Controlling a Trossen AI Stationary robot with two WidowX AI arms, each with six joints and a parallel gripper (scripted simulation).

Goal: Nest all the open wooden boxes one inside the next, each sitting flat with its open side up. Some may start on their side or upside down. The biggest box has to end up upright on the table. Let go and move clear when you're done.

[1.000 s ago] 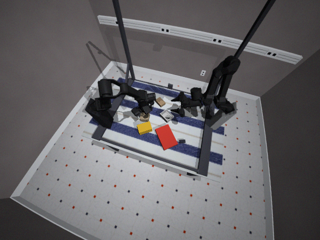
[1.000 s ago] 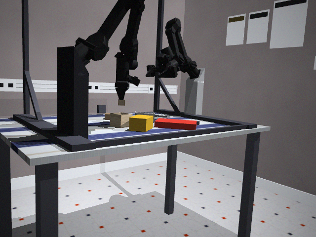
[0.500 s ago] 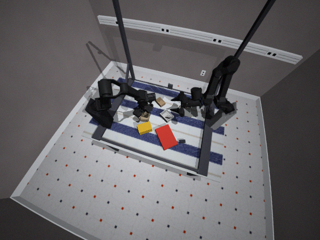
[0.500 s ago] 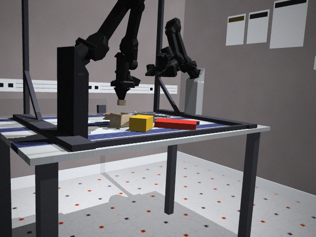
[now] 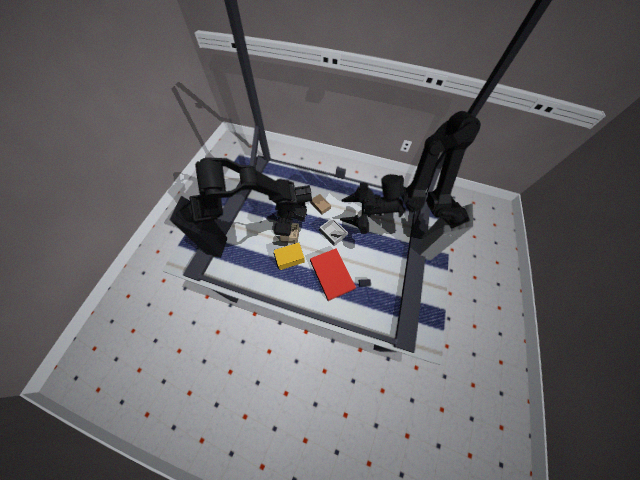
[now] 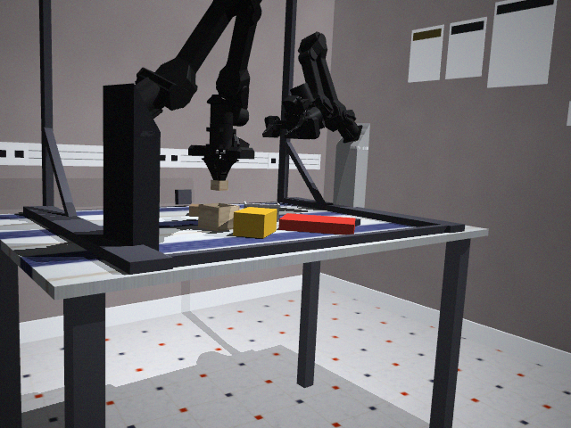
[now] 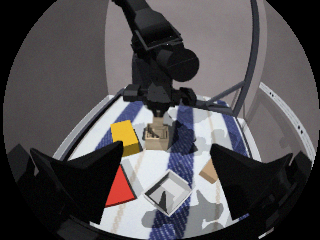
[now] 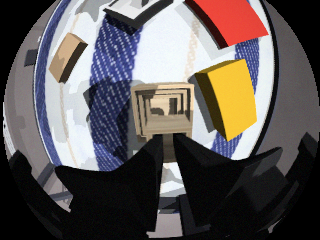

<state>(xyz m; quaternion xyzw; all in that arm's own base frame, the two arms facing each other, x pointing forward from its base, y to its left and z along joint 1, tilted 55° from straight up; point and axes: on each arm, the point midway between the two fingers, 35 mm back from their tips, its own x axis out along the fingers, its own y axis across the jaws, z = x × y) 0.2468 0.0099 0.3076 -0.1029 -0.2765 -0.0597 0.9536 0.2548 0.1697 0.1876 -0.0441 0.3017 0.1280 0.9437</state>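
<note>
And here a small wooden box (image 6: 219,185) (image 7: 158,121) (image 8: 170,146) is gripped by the right gripper (image 6: 219,178) (image 7: 158,119) (image 8: 167,136), held aloft above the table (image 6: 277,258)! Below, the nested wooden boxes (image 6: 214,218) (image 7: 156,143) (image 8: 162,86) are set open side up, near the yellow block (image 5: 289,256) (image 6: 254,223) (image 7: 125,137) (image 8: 228,98). Across the table, the left gripper (image 5: 344,209) (image 6: 270,127) (image 7: 168,148) is spread wide, nothing grasped, with the pale open tray (image 5: 333,231) (image 7: 168,193) seen between its fingers in the left wrist view.
</note>
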